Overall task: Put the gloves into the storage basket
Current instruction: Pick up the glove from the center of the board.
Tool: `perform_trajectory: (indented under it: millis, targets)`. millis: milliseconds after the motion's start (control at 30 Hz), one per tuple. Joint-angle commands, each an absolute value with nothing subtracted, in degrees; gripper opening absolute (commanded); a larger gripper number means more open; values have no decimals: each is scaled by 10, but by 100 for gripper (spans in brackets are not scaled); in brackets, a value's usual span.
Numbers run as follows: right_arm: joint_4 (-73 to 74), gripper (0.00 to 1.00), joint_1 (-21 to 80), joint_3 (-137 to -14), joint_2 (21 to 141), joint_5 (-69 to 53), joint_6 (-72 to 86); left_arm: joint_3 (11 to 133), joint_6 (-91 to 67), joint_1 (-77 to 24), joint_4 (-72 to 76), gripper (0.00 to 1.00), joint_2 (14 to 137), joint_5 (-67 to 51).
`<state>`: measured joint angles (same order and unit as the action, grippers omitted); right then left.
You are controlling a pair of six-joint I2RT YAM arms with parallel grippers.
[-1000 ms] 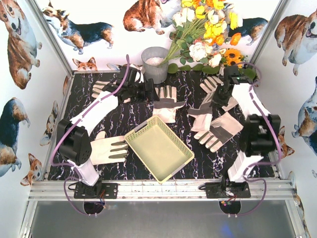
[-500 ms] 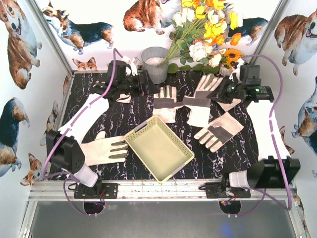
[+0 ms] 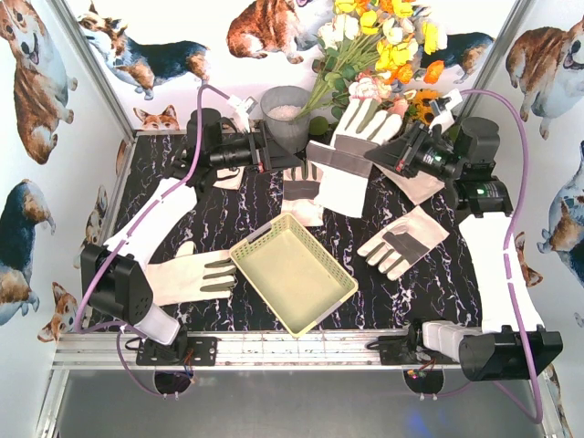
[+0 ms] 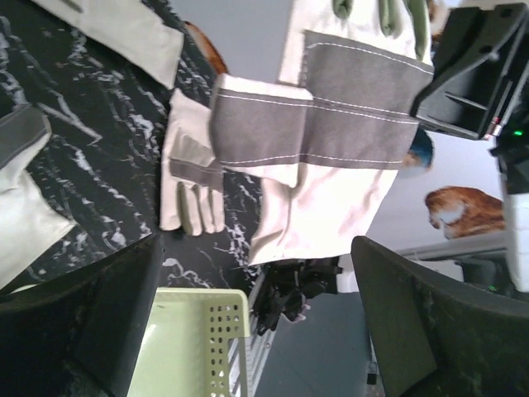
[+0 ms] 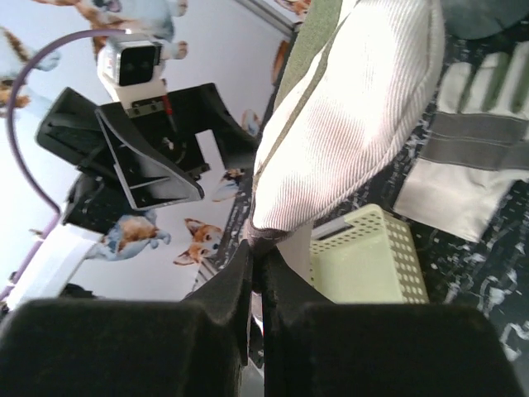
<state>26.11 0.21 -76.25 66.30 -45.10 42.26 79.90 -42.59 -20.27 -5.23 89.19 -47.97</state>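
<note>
Glove (image 3: 351,160) lifted since earlier, clamped in right pincer (image 3: 383,157), hanging above table (image 3: 429,274); left pincer (image 3: 278,157) spread open.

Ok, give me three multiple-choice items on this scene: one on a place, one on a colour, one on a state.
1. The lifted glove hangs:
A) over the storage basket
B) at the far side, by the grey bucket
C) beside the left arm's base

2. The basket is:
A) red
B) dark grey
C) pale yellow-green

3. The right pincer is:
A) shut on the glove
B) open and empty
C) out of view

Key:
1 B, the top view shows it beyond the basket.
2 C, its floor and slotted walls show that colour.
3 A, the right wrist view shows fabric pinched in it.
</note>
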Motion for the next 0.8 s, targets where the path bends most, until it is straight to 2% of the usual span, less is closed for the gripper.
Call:
perform_trajectory:
  millis: [0, 433, 467, 533, 600, 633, 700, 767]
  targets:
    - [139, 0, 22, -770, 666, -491, 475, 785, -482, -213, 58, 90, 889, -536]
    - [68, 0, 78, -776, 693, -490, 514, 776, -530, -244, 128, 91, 900, -540]
    - [68, 0, 78, -775, 690, -488, 515, 777, -532, -245, 132, 88, 900, -540]
    - [68, 0, 78, -771, 686, -489, 516, 773, -544, -246, 144, 68, 899, -543]
    - [71, 0, 78, -773, 682, -488, 516, 766, -542, -244, 135, 62, 892, -537]
    - [72, 0, 78, -775, 681, -488, 516, 760, -541, -241, 129, 64, 889, -529]
    - [74, 0, 78, -780, 680, -487, 517, 745, -541, -232, 121, 75, 884, -513]
    - [72, 0, 78, -783, 680, -490, 520, 735, -545, -228, 127, 79, 883, -504]
